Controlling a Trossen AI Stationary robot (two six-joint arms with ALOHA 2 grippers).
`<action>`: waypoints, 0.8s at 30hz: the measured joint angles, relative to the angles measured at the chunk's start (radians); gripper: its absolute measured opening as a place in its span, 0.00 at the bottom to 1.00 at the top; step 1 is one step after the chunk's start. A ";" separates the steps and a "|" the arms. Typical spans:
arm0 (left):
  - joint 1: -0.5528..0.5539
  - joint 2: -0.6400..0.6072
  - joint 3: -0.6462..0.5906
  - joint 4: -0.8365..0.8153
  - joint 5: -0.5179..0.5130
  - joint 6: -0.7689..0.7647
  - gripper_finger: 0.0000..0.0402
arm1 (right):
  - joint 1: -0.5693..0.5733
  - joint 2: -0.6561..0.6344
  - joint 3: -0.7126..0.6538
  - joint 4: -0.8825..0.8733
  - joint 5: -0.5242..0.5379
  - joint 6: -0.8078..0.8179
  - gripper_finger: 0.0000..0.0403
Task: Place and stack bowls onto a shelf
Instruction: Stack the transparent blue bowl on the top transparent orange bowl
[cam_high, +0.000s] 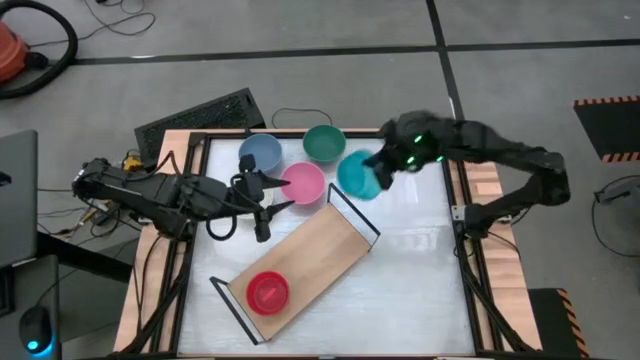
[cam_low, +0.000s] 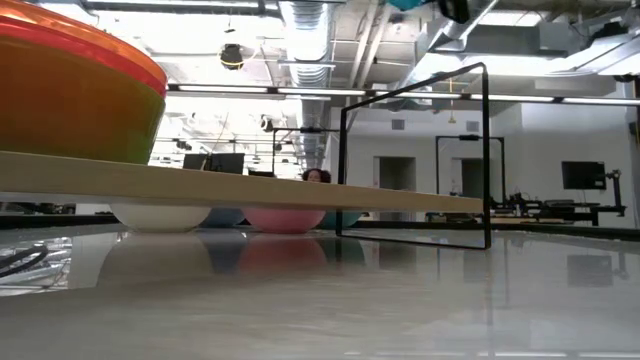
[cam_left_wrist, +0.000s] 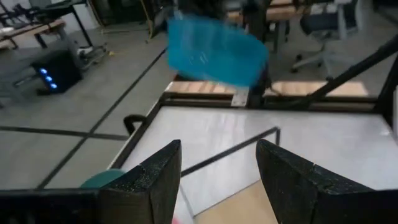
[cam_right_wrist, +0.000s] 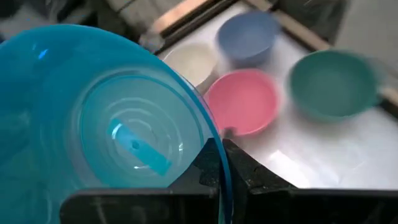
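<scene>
Grey floor (cam_high: 300, 40) with black lines, ceiling ducts (cam_low: 310, 40).

The round cream plastic bowl (cam_high: 250, 186) lay mostly hidden beneath the left arm's pincer (cam_high: 262, 200) in the high view. In the low view, the red plastic bowl (cam_low: 75, 85) was cut off by the top and left edges. The cyan plastic bowl (cam_left_wrist: 214, 50) showed only as a blur in the left wrist view, and its holder there could not be made out.

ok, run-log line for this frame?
right gripper: shut on cyan bowl, lifted | left gripper: open, empty | red bowl: on shelf
</scene>
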 joint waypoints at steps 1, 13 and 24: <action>0.000 0.000 0.000 0.005 0.009 -0.011 0.48 | 0.024 0.024 0.002 0.006 0.001 0.013 0.06; 0.043 0.000 0.000 -0.178 -0.118 -0.437 0.48 | 0.153 0.302 0.003 0.111 0.060 0.093 0.06; 0.168 0.046 0.000 -0.397 0.224 -0.783 0.48 | 0.179 0.454 0.004 0.157 0.046 0.157 0.06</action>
